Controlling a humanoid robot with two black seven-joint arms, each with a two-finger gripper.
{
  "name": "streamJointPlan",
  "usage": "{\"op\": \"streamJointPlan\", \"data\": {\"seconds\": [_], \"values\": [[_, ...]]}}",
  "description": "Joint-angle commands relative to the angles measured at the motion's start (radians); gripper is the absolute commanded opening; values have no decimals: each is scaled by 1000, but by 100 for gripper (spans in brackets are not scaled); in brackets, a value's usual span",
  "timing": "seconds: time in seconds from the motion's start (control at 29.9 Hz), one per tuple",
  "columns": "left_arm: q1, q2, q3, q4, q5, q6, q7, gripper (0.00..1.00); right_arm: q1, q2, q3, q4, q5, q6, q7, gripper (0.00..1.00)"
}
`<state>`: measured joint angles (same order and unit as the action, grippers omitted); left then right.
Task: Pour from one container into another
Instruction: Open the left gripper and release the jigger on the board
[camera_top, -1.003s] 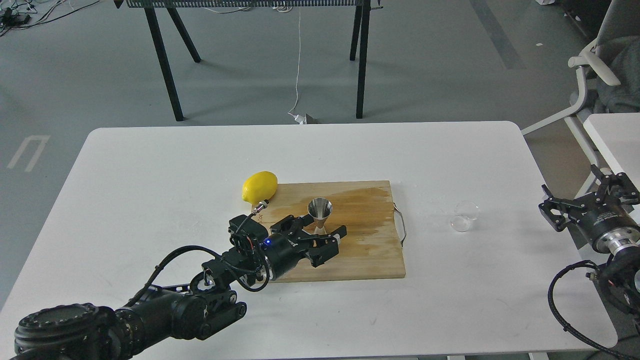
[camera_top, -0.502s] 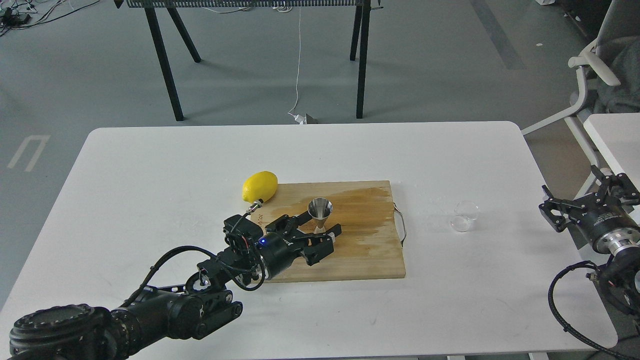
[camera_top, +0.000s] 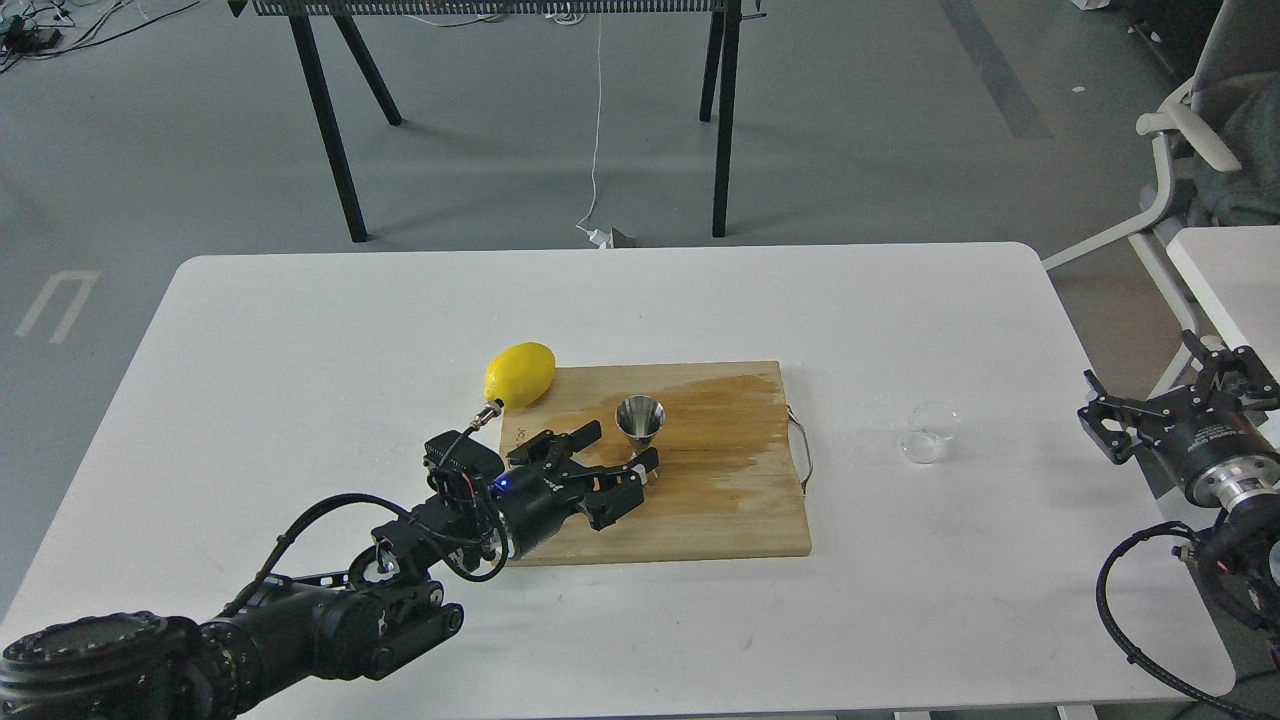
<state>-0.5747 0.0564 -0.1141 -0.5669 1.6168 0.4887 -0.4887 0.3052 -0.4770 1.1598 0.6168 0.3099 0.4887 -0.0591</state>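
The steel jigger stands upright on the wooden cutting board, mouth up. My left gripper is open just left of it, fingers spread toward its base without touching. The small clear glass cup rests on the white table well to the right of the board, on its own. My right gripper hovers open at the table's right edge, some way right of the cup, holding nothing.
A yellow lemon lies at the board's back left corner. The board has a wet stain and a metal handle on its right side. A chair and a second table stand at the far right.
My left gripper has drawn back to the left and toward me, off the jigger, which now stands free. The right arm, cup and lemon have not moved.
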Motion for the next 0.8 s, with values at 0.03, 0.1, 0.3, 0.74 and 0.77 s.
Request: {"op": "streamJointPlan", "data": {"seconds": [0.03,0.1,0.3,0.74,0.77], "values": [[12,13,-1,-39,-1,0,0,94,0,0,0,0,0,0,1,99],[13,23,-1,-48,-1,0,0,94,-1,0,0,0,0,0,-1,99],[13,43,-1,-56,-1,0,0,94,-6,0,0,0,0,0,1,99],[51,209,-33,-237,-3,0,0,94,-14,0,0,0,2,0,-1,99],[61,227,-50,-264,-5,0,0,94,-14,0,0,1,0,0,-1,99]]}}
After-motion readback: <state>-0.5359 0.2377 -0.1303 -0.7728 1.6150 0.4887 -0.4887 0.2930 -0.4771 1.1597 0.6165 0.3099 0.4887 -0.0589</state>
